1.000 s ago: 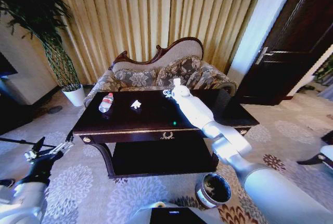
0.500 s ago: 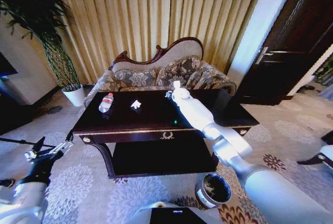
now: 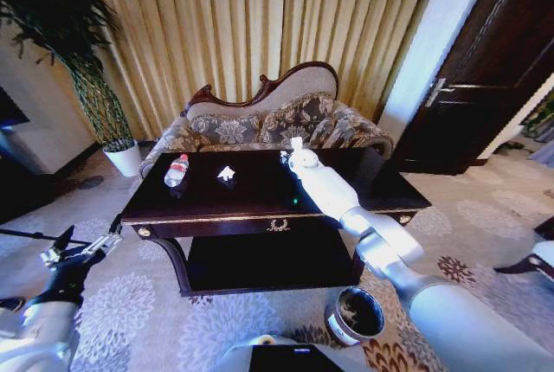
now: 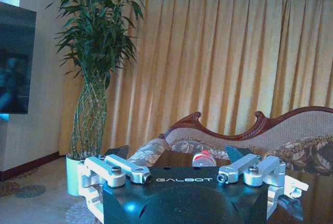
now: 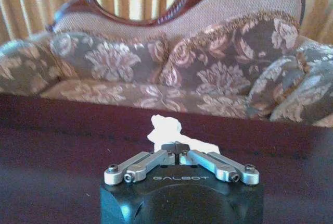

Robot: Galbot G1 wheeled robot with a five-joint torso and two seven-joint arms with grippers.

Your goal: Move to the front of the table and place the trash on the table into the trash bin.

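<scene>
The table [image 3: 260, 183] is the landmark: dark and glossy, standing in front of the flowered sofa [image 3: 260, 125], and the robot is already facing its drawer side. So the drive-up part looks done and the pick-up step is in hand.

The bin [image 3: 353, 314] is sitting on the carpet off the table's front right corner, close to the robot's base.

The right arm is reaching across the table's right half toward the far edge. In the right wrist view the right gripper [image 5: 177, 150] is showing its fingers drawn together at the tips, pinching the near edge of a paper scrap [image 5: 167, 129] that is lying near the table's back edge, sofa side — my reading is a grasp being made or just made, though how firm it is cannot be told.

The left gripper [image 4: 193, 174] is waiting above table height, off the table's front left corner, fingers spread wide and holding nothing.

Remaining trash: a bottle [image 3: 177, 169] is lying at the table's left end, and a second scrap [image 3: 227, 173] is lying just right of it.

Next move, as I judge it — lifting the pinched scrap clear of the tabletop, then swinging back and down over the bin before letting go.
</scene>
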